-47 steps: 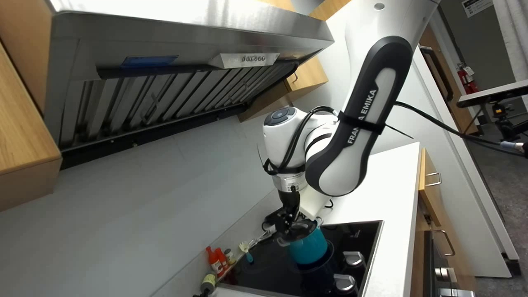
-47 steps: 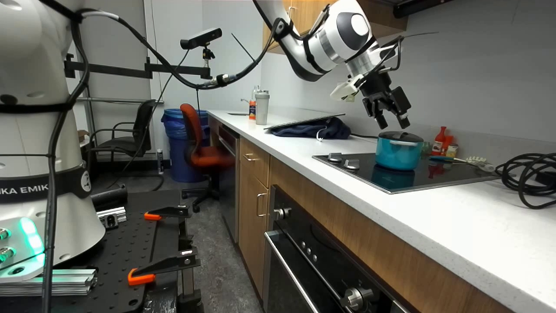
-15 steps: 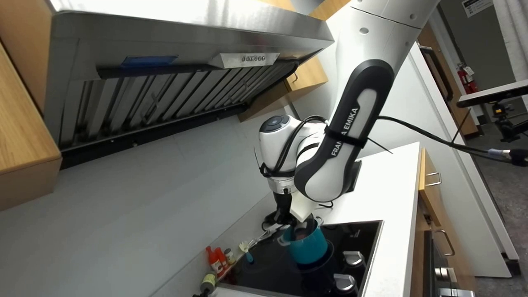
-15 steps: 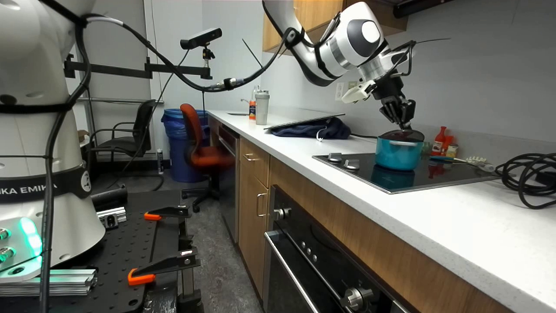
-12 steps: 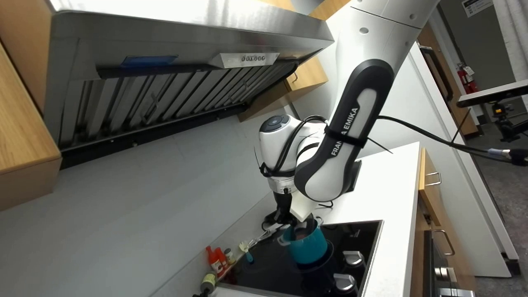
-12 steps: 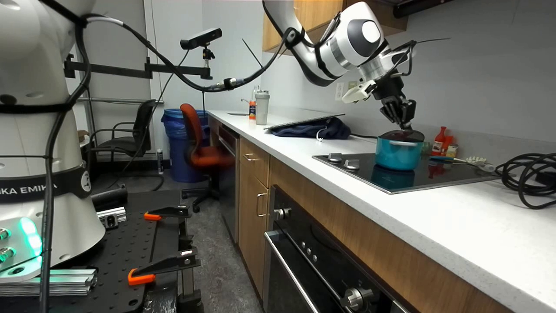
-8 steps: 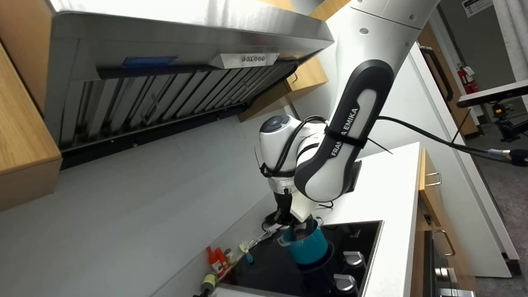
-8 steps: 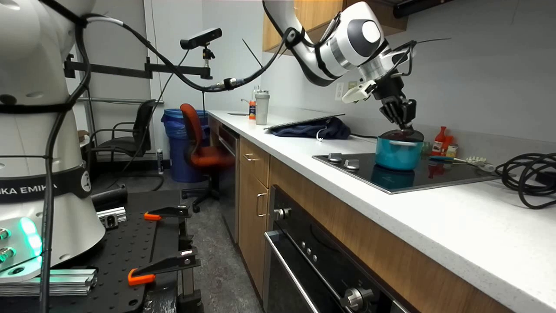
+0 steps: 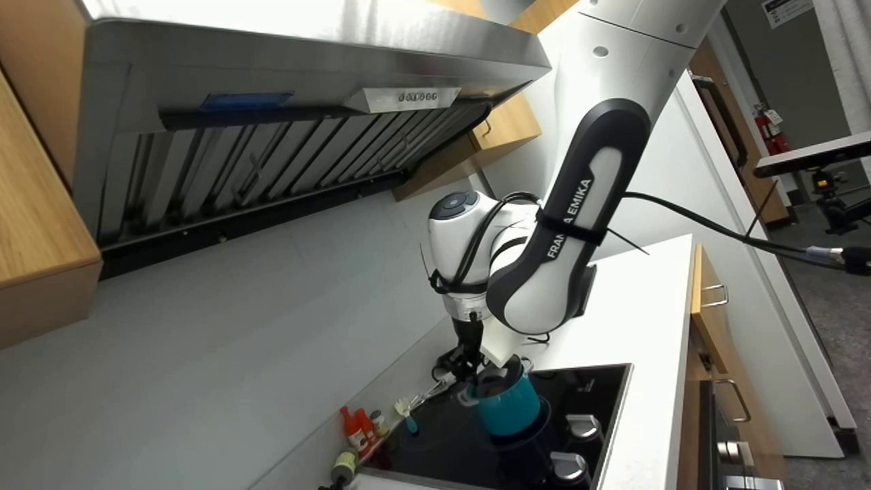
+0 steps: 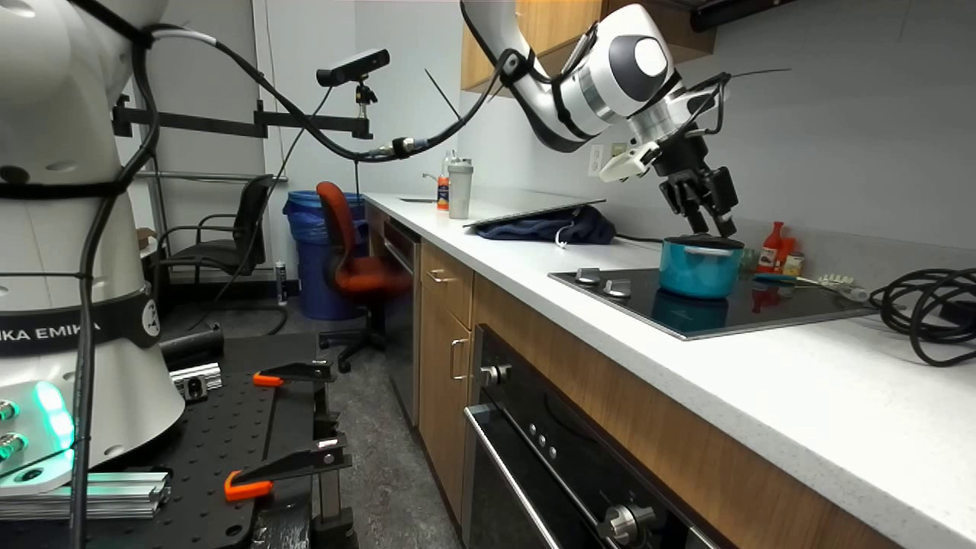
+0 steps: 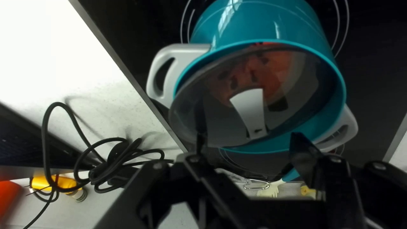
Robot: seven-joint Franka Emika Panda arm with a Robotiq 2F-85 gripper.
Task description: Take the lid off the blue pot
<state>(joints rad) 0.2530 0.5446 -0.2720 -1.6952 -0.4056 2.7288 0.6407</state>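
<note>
Pot: teal-blue, stands upright on the stove; long axis, handle to handle, slants upper left to lower right in the wrist view. Lid: see-through, lies askew over the pot, its grey grip pointing toward the gripper. Gripper: fingers well apart, holds nothing.

Lab kitchen, steel range hood, black cooktop, built-in oven, wooden cabinet, robot base, perforated plate

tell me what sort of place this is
Most likely a kitchen: there is a flat black stove, with an oven lower down and a metal range hood overhead.
</note>
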